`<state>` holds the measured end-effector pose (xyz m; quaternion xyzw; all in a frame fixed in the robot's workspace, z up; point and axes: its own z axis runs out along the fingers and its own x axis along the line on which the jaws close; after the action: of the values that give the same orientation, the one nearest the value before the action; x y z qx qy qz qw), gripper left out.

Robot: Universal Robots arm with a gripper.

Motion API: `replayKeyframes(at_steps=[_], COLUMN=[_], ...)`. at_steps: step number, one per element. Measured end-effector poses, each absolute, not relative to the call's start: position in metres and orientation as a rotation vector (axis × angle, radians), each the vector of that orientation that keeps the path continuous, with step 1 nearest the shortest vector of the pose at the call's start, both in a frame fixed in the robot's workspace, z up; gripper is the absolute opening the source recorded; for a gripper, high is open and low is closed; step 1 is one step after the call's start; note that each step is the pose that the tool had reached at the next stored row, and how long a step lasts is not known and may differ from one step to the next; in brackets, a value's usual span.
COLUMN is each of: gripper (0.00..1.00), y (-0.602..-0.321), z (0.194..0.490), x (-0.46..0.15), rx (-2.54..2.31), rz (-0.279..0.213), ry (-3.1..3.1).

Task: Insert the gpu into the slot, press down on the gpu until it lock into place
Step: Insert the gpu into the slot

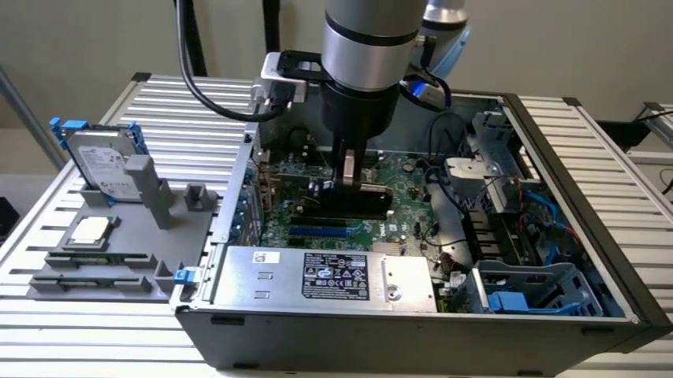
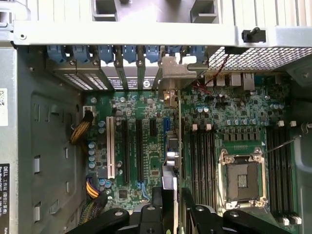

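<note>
You can read just one word: "DELL", white on the black label (image 2: 4,195) of the silver power-supply box (image 1: 247,279), well to the side of the fingers (image 2: 157,207). The rest of its print, and the hard-drive label (image 1: 103,169) farther from the fingers, are illegible.

Soft, even light is washing the table (image 1: 200,102); the case (image 1: 421,339) interior is sitting dimmer, the arm (image 1: 363,47) is shading the motherboard (image 1: 405,177), and the power supply (image 1: 252,276) is glinting faintly.
</note>
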<state>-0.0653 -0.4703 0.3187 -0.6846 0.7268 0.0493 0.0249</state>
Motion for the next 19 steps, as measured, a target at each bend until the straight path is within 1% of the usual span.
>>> replayKeyframes(at_steps=[13,19], gripper=[0.26,0.26], y=[-0.470,-0.470], z=[0.296,0.292], x=[-0.077,-0.079], rx=[-2.116,-2.109], rz=[0.155,0.154], ry=[2.251,2.257])
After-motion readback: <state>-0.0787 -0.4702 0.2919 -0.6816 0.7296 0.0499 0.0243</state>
